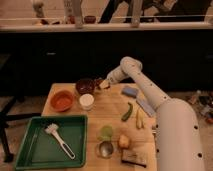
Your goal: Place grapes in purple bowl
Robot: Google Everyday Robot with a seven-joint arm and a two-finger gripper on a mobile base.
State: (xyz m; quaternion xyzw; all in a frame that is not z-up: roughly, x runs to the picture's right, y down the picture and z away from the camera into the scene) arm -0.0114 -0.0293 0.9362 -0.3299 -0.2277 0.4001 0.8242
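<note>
**Gripper (101, 84) with grapes (104, 85) at the purple bowl (84, 86)**

Gripper and grapes sit together at the right rim of the purple bowl. The jaws are closed around the small dark-red bunch, which is held off the wooden table (110, 114) (whether it touches the rim cannot be told). The white arm (145, 87) reaches in from the right and bends at an elbow above the table's far edge.

The purple bowl stands at the back of the table. The wider orange bowl (62, 100) is to its front left, and a small white cup (86, 101) is just in front of it. A curved green pepper (127, 111) lies well to the right of the cup, on the near side of a blue sponge (130, 91). A green tray (55, 118) fills the near left corner and holds a white brush (61, 141). A light green cup (106, 132) and a metal cup (105, 149) stand just right of the tray.
</note>
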